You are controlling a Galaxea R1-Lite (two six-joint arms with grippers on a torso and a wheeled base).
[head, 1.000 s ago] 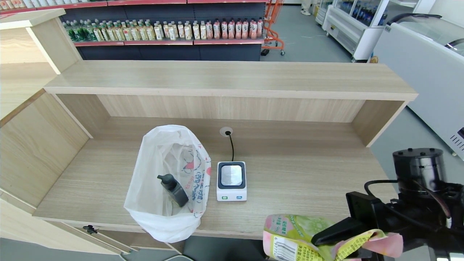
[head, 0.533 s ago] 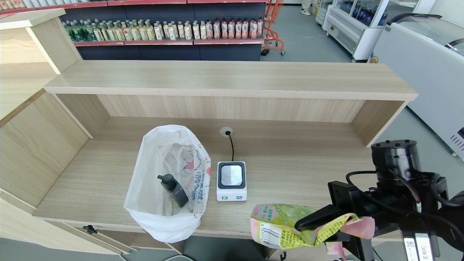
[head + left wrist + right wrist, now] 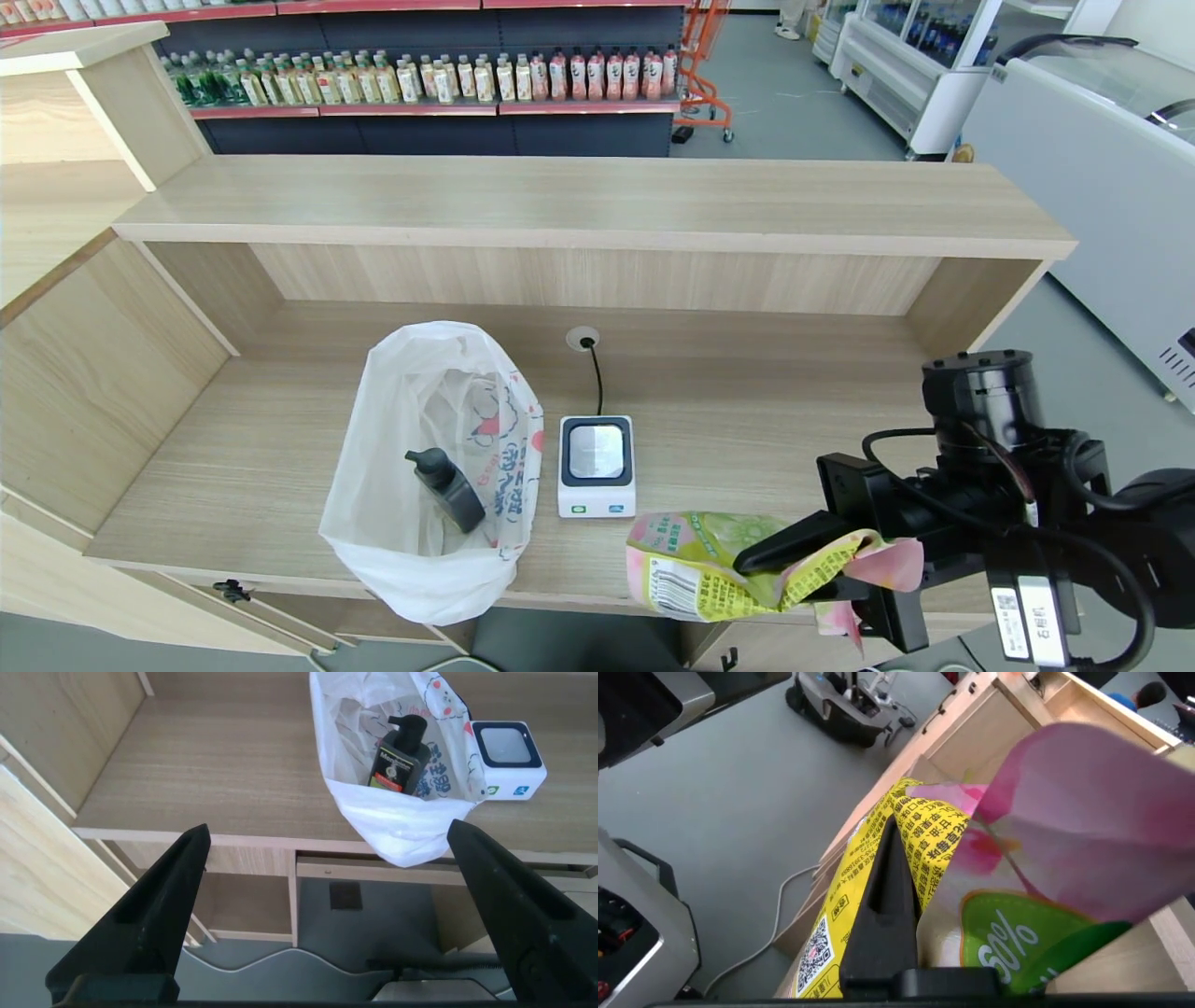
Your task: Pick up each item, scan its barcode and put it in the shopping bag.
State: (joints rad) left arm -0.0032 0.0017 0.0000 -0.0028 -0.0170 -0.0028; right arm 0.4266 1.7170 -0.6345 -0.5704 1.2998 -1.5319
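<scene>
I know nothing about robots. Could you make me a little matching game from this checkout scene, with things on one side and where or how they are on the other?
Things:
1. dark pump bottle
2. scanner
3. snack pouch
4. left hand

Places or states:
A. gripped in the right hand
B. open, holding nothing
C. inside the shopping bag
D. on the counter beside the bag

Pairs: 1-C, 2-D, 3-A, 4-B.
</scene>
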